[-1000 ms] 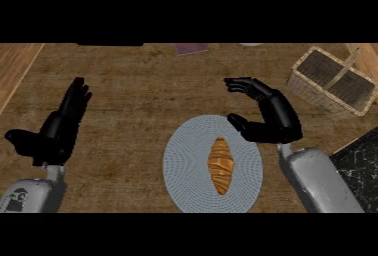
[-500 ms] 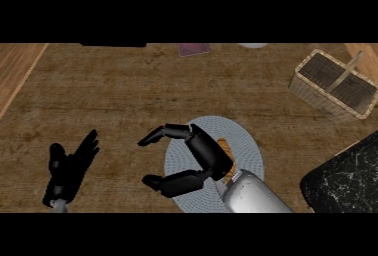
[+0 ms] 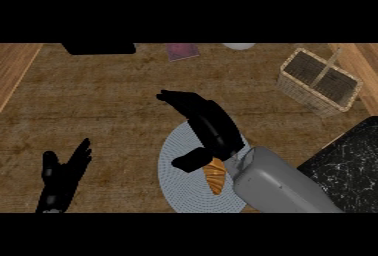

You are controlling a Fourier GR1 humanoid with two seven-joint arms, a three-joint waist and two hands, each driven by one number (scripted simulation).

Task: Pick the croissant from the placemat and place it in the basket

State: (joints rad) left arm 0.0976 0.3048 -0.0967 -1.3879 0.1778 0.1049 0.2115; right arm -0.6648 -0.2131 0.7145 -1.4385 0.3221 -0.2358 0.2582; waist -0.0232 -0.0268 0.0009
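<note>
A golden croissant (image 3: 215,176) lies on a round blue-grey placemat (image 3: 177,175) near the lower middle of the head view. My right hand (image 3: 210,127) hovers over the mat's upper part, fingers stretched toward the upper left and thumb pointing down-left just above the croissant; it is open and holds nothing. The grey right forearm (image 3: 277,187) hides the mat's right side, and the hand hides part of the croissant. A wicker basket (image 3: 319,81) with a handle stands at the upper right. My left hand (image 3: 65,176) rests open at the lower left, fingers up.
A black marble slab (image 3: 347,160) fills the lower right corner beside the forearm. At the counter's far edge sit a dark object (image 3: 98,48), a purple item (image 3: 183,50) and a white item (image 3: 238,46). A lighter wooden strip (image 3: 13,65) runs along the left.
My right hand has straightened out and moved up and slightly right over the mat, its forearm now covering the mat's right side. The view shifted; the left hand stays low at the left.
</note>
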